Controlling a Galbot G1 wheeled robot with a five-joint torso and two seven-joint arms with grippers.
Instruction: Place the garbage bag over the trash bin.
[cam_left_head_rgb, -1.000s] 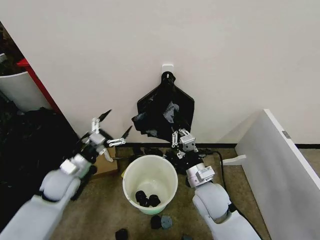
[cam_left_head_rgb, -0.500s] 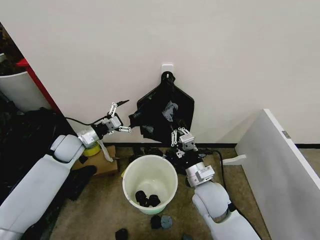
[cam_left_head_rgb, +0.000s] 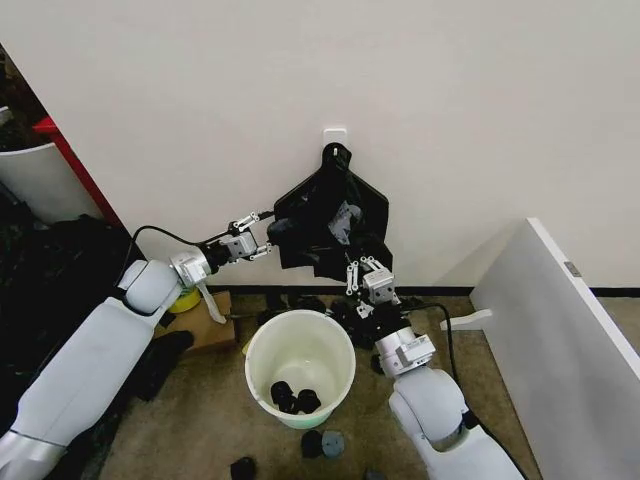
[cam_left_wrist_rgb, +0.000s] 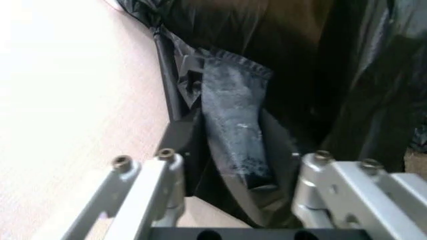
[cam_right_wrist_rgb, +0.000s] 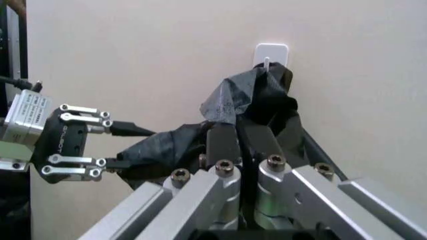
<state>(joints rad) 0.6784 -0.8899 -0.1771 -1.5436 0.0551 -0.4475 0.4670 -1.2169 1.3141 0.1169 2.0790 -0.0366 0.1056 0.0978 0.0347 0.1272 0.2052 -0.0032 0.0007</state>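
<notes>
From the head camera, the left gripper (cam_left_head_rgb: 262, 234) reaches out level toward the wall, its fingers spread and set around the nearest edge of the garbage bag (cam_left_head_rgb: 330, 222), which hangs black and glossy in front of a black dustpan on a white wall hook (cam_left_head_rgb: 335, 135) just beyond the fingertips. The right gripper (cam_left_head_rgb: 354, 274) points upward below the bag's lower hem, its fingers drawn close together with their tips at the plastic; whether they pinch any of it cannot be made out here. Beneath and between the two grippers stands the trash bin (cam_left_head_rgb: 300, 368), round and white, upright on the floor with small black lumps (cam_left_head_rgb: 293, 398) lying in its bottom, well apart from the hanging bag. In the left wrist camera, the left gripper (cam_left_wrist_rgb: 230, 165) shows both metal fingers parted, and a grey-dusted fold of the garbage bag (cam_left_wrist_rgb: 233, 135) hangs in the gap between them, with more black film massed just beyond the tips and the pale wall to one side. In the right wrist camera, the right gripper (cam_right_wrist_rgb: 241, 140) holds its two dark fingertips nearly together against the lower folds of the garbage bag (cam_right_wrist_rgb: 257, 97), with the dustpan hanging from the wall hook (cam_right_wrist_rgb: 270, 52) beyond them; farther off, the left gripper (cam_right_wrist_rgb: 130, 147) has its fingers spread around the bag's side edge.
</notes>
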